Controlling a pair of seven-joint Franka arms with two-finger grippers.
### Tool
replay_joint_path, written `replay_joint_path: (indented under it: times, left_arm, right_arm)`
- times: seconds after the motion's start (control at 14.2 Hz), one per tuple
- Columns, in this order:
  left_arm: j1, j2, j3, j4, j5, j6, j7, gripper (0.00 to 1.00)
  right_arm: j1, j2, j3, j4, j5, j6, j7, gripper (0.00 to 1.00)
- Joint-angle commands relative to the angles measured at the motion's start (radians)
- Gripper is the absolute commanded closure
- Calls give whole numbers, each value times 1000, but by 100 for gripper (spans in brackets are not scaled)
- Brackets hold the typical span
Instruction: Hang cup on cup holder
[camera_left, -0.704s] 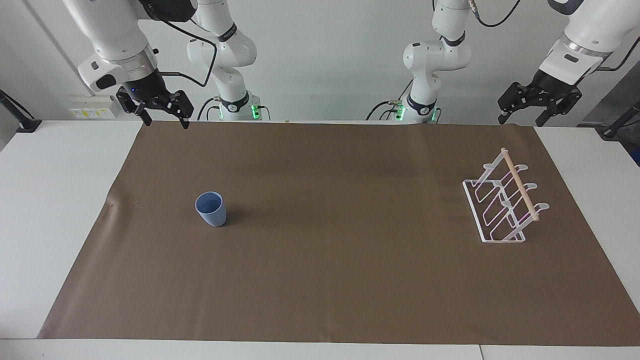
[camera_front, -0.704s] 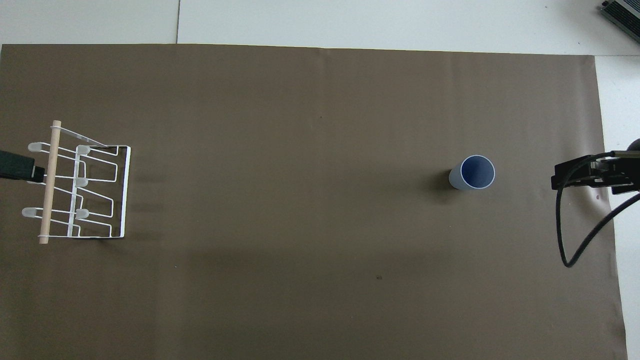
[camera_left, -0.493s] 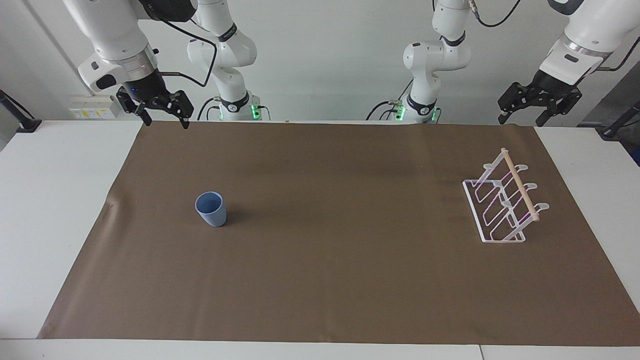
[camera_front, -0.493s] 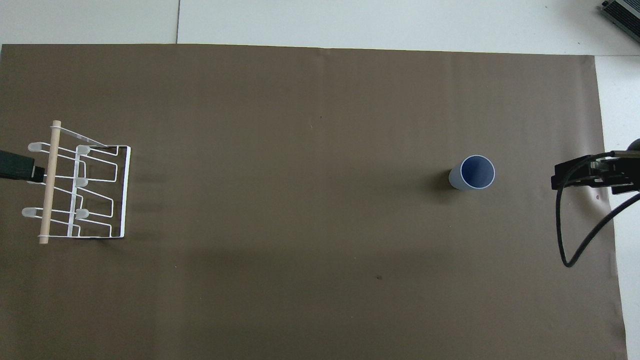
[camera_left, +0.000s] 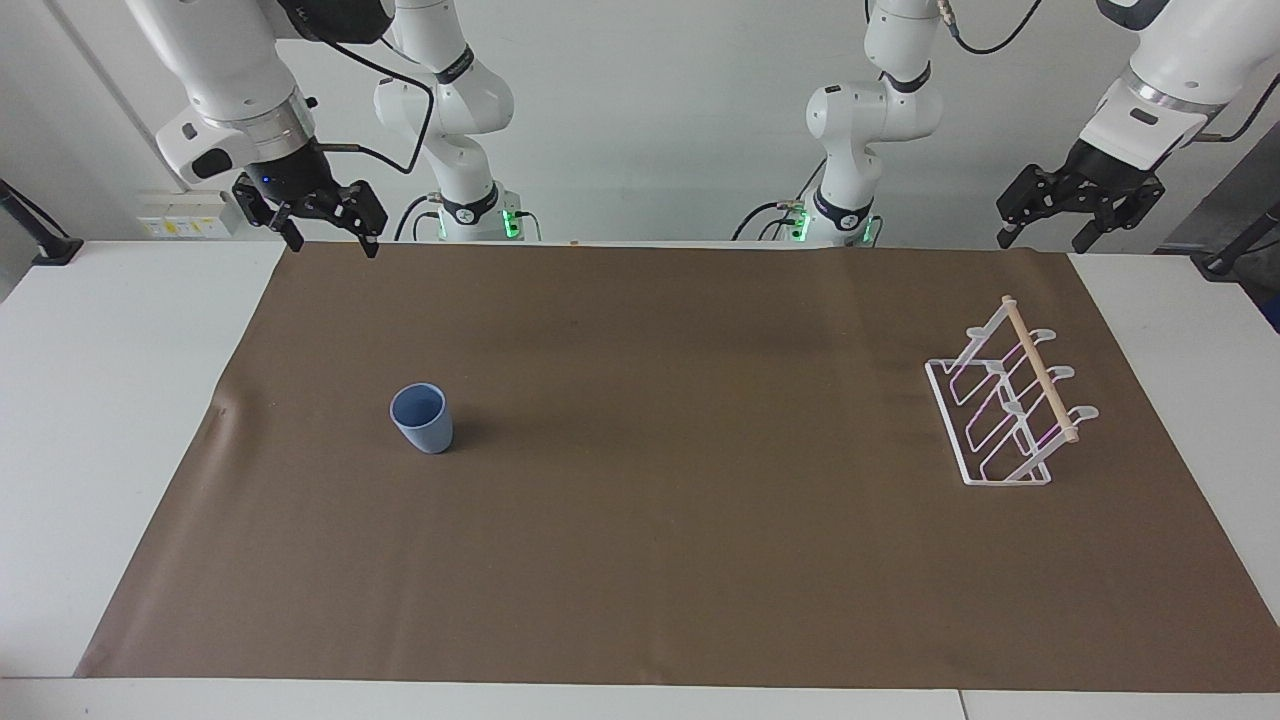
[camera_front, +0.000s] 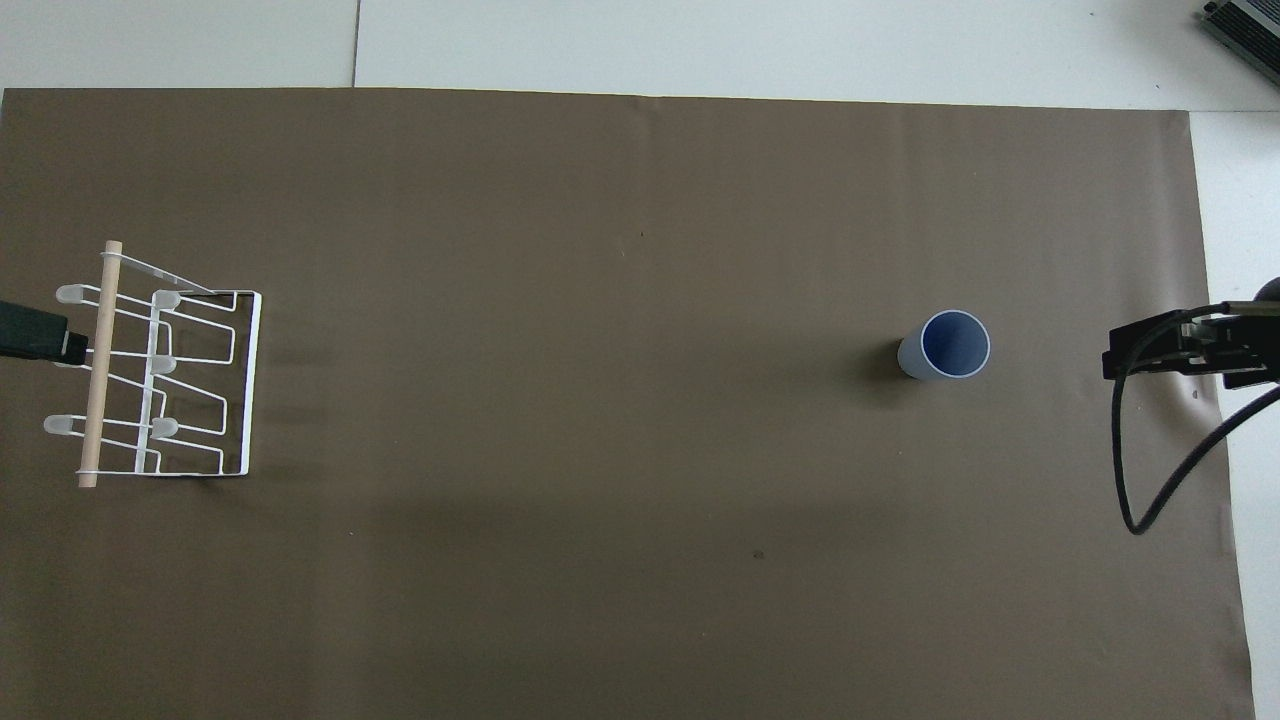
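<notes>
No step is begun: the cup (camera_left: 421, 418) stands upright on the counter (camera_left: 130, 400), below and well apart from the released right gripper (camera_left: 330, 232), which must descend to it; the left gripper (camera_left: 1042, 236), also released, waits above the cup holder (camera_left: 1005, 400).

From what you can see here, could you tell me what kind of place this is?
Probably a robotics lab: two Franka arms stand at a white table covered by a brown mat, with only a blue cup and a wire cup holder laid out.
</notes>
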Motion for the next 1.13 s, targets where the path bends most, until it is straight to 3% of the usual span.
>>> replay_joint_path:
  times: [0.0,0.35,0.7,1.06]
  left_arm:
    - [3,-20,-1,-22,20,2,9,0]
    - [3,-20,-1,-22,20,2,9,0]
    - [3,-20,-1,-22,20,2,9,0]
    - [3,-20,-1,-22,20,2,10,0]
  right_arm:
    - [-13,-24,5,-27,17,1,12,0]
    - [-13,-30,5,-49,17,21,8,0]
    - [-13,-84,6,-217,18,226,-15,0]
    - [-31,-50,5,-309,29,410,-99,0]
